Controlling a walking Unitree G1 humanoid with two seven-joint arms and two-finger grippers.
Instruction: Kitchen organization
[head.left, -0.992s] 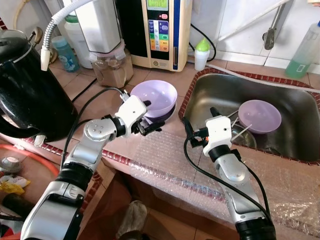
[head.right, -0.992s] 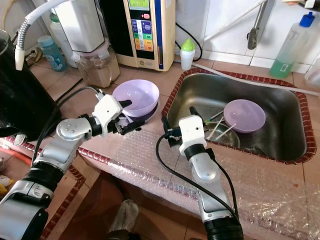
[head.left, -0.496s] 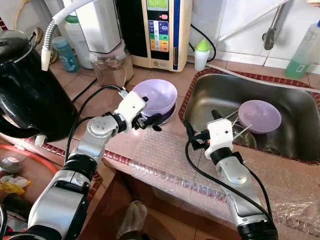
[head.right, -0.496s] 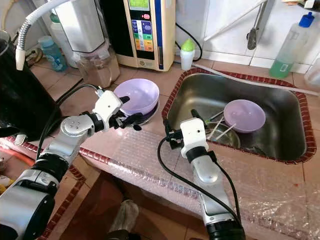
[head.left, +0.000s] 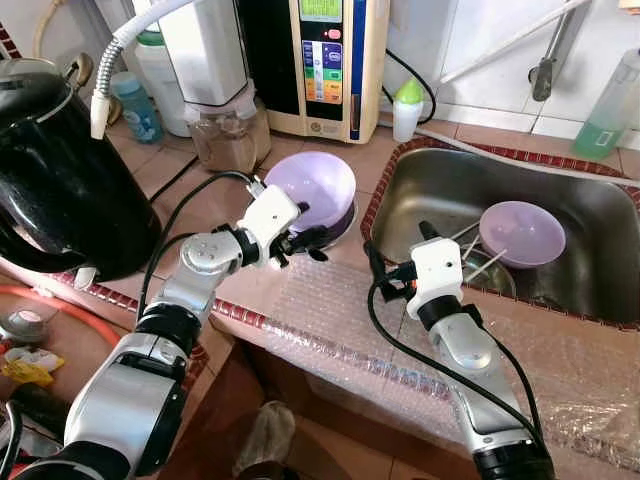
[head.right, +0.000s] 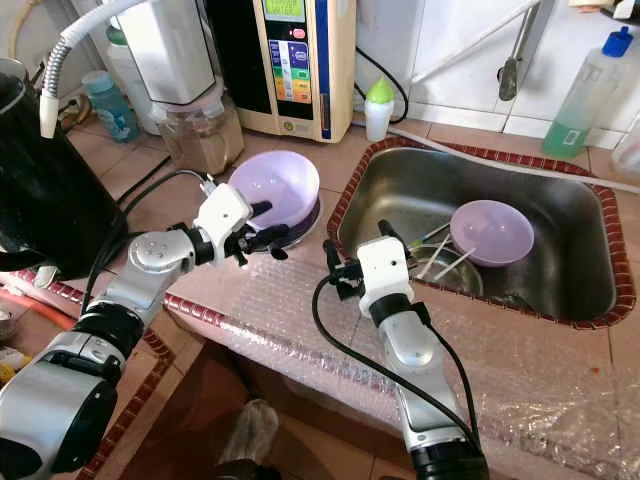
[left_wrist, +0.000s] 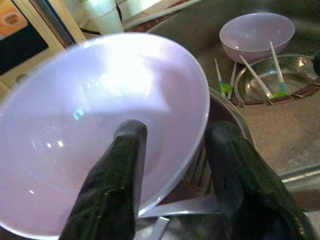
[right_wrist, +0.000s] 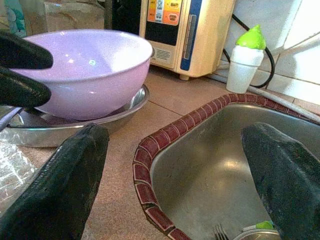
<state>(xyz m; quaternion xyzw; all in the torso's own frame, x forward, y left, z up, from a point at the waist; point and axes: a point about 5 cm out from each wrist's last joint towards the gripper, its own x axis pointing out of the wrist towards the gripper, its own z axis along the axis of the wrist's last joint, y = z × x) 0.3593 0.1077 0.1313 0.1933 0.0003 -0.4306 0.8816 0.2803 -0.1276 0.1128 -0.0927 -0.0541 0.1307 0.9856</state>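
A purple bowl (head.left: 315, 185) rests on a shallow metal plate (head.left: 346, 222) on the tiled counter, left of the sink (head.left: 420, 190). My left gripper (head.left: 303, 228) is open at the bowl's near rim. In the left wrist view one finger (left_wrist: 122, 165) lies over the bowl's (left_wrist: 90, 115) inside and the other sits outside the rim. My right gripper (head.left: 397, 246) stands open over the counter edge at the sink's near left corner, holding nothing. A second purple bowl (head.left: 520, 232) lies in the sink beside a metal dish (head.left: 492, 278) with utensils.
A black kettle (head.left: 55, 180) stands at the left. At the back are a water machine (head.left: 320, 60), a glass jar (head.left: 225, 135), a green-capped bottle (head.left: 404, 108) and a green soap bottle (head.left: 605, 105). Bubble wrap (head.left: 330, 310) covers the counter's front edge.
My left gripper has barely moved at the bowl's rim, which now sits between its fingers. The right arm has barely moved.
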